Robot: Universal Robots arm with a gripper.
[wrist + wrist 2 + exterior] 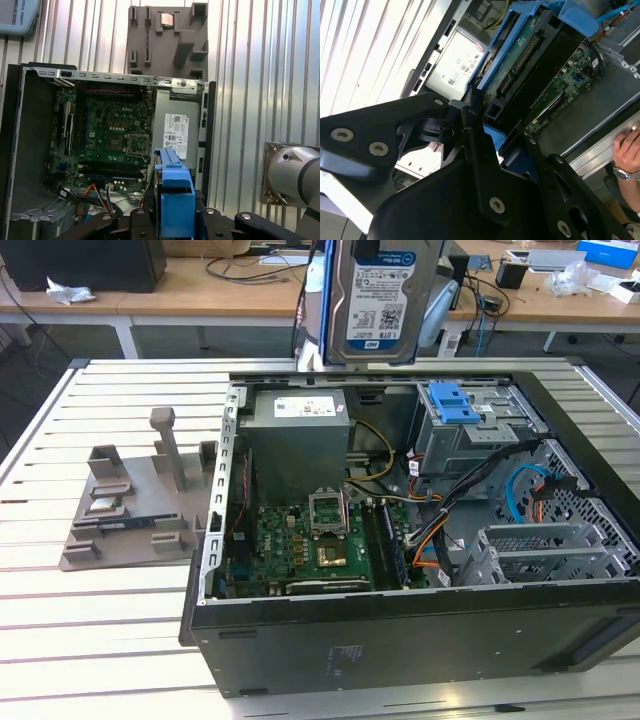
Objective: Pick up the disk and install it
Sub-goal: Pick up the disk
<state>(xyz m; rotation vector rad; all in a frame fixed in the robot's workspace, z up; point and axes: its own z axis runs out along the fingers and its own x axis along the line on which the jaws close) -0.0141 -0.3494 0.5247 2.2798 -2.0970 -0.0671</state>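
Black gripper (173,216) linkages, foreground of both wrist views: jaws clenched on the flat silver hard drive with blue plastic rails, the disk (383,300). Disk held upright, aloft over the open black computer case (400,640) lying on the white slatted desk (100,640); its upper edge is cut off in the exterior view. Person's hand (626,146) partly cropped, second wrist view.

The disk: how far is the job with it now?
Done: the disk is picked up and hangs above the open computer case. In hand: the hand is shut on it at its blue rails. Left: it is not yet installed, and it is clear of the drive cage.
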